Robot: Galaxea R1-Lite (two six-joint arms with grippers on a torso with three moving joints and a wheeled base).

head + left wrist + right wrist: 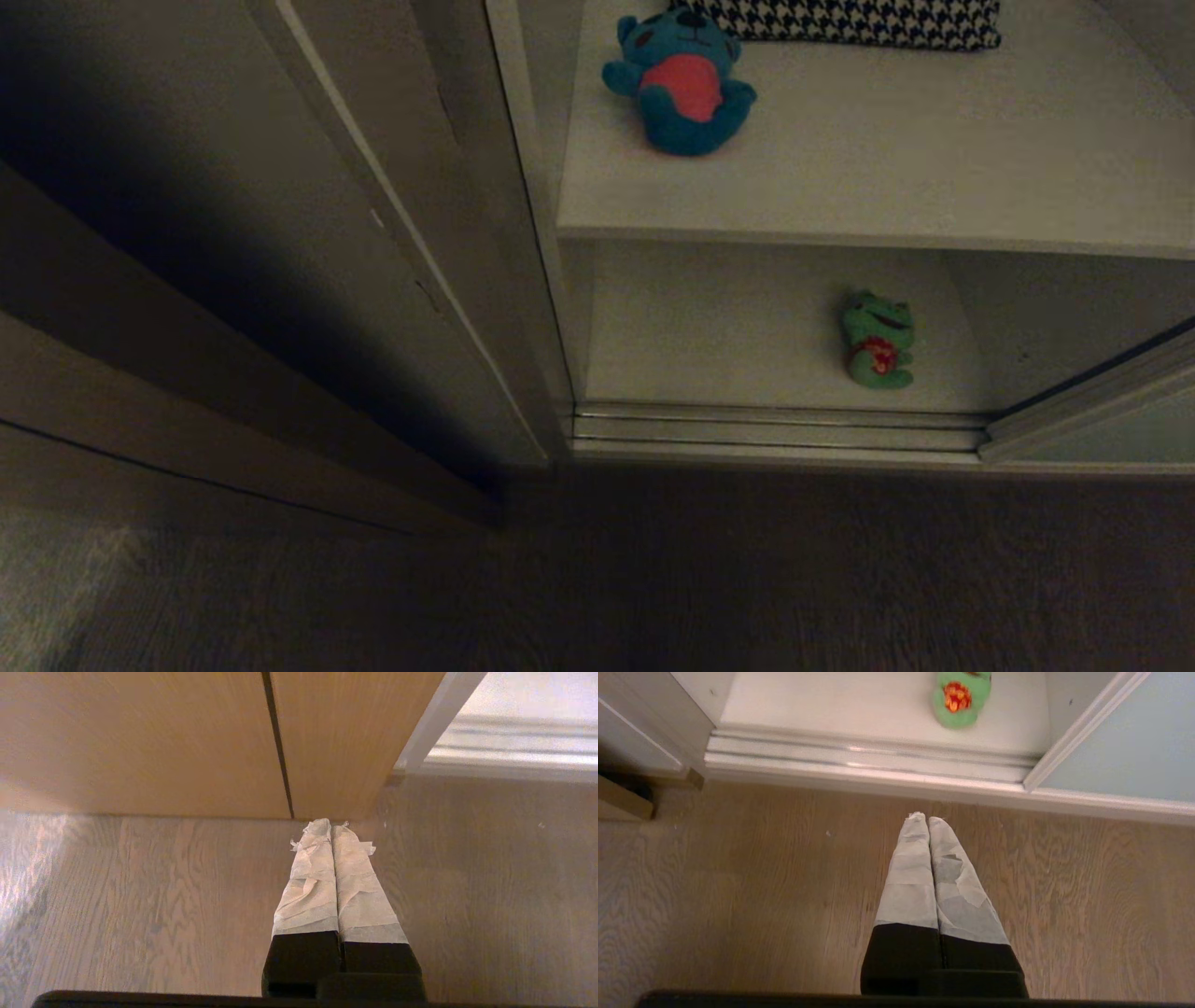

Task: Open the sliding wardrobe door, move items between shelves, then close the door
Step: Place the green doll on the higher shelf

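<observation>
The sliding wardrobe door [1120, 434] is slid aside to the right, and only its lower corner shows; in the right wrist view its pale panel [1125, 751] stands beside the opening. A teal-blue bear [680, 79] lies on the upper shelf [887, 177]. The green frog [878, 341] lies on the lower shelf [728, 327], and its lower half [962, 700] shows in the right wrist view. My left gripper [331, 823] hangs shut and empty over the floor near a wooden panel. My right gripper [923, 819] is shut and empty above the floor before the door track. Neither arm shows in the head view.
A houndstooth cushion [850, 21] lies behind the bear. Door tracks [775, 429] run along the wardrobe's bottom edge. A grey panel [448, 205] and a light brown wooden panel [140, 742] stand left of the opening. Wood floor [653, 579] lies in front.
</observation>
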